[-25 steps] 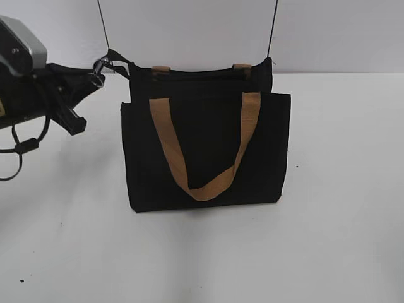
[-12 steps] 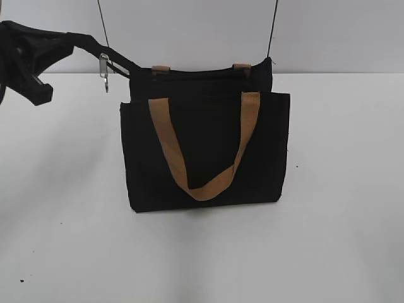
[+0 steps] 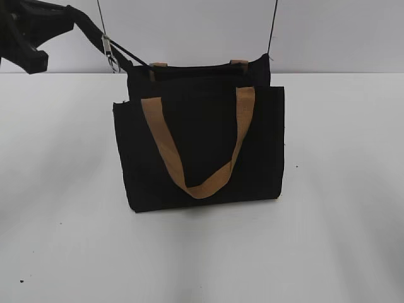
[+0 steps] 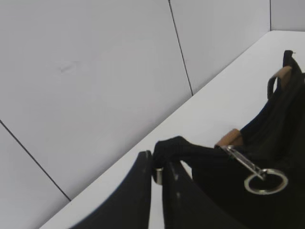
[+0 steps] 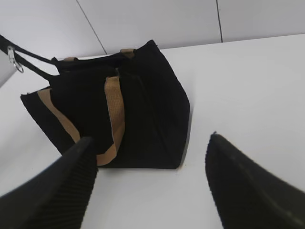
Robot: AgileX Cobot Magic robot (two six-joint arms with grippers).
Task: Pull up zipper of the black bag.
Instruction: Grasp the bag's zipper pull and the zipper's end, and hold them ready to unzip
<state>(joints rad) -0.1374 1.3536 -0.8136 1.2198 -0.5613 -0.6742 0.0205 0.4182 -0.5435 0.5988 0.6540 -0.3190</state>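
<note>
The black bag [image 3: 199,142] stands upright on a white table [image 3: 341,189], its front panel facing the exterior camera, one tan handle [image 3: 196,142] hanging down across that panel in a loop. From the bag's top corner a narrow black strip of the zip line [image 3: 123,55] is stretched out taut, rising at a slant toward the left gripper [image 3: 60,16]. That gripper sits high at the upper left of the exterior view, above and well to the side of the bag, its arm reaching in from the frame's edge. In the left wrist view its two dark fingers [image 4: 138,191] are closed tight on the bunched end of the black strip, with almost no gap between them. The zipper [image 4: 255,174], a silver tab ending in a ring, hangs from the strip just beyond the fingertips, between the gripper and the bag; in the exterior view it dangles below the strip. The right gripper [image 5: 150,181] is held above the table on the bag's other side, well apart from it, tilted down toward it, its fingers spread wide with nothing between them.
</note>
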